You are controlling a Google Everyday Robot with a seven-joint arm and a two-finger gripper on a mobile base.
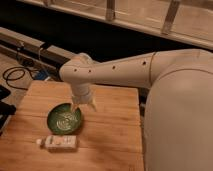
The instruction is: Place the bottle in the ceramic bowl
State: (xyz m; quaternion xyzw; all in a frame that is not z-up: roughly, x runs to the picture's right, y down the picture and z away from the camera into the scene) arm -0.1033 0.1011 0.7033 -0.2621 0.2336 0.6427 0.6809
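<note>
Gripper [84, 106] is hovering over the ceramic bowl's [53, 120] 1 o'clock rim, fingers spread wide, gripping nothing. Bottle [60, 143] is lying on its side on the wooden table [115, 127], just beside the bowl at its 6 o'clock, cap pointing to 9 o'clock. Arm [125, 70] is reaching in from 3 o'clock.

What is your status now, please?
Tool open, empty, above far rim of bowl. Bottle lying on table beside bowl, not held. Nothing blocks it.
</note>
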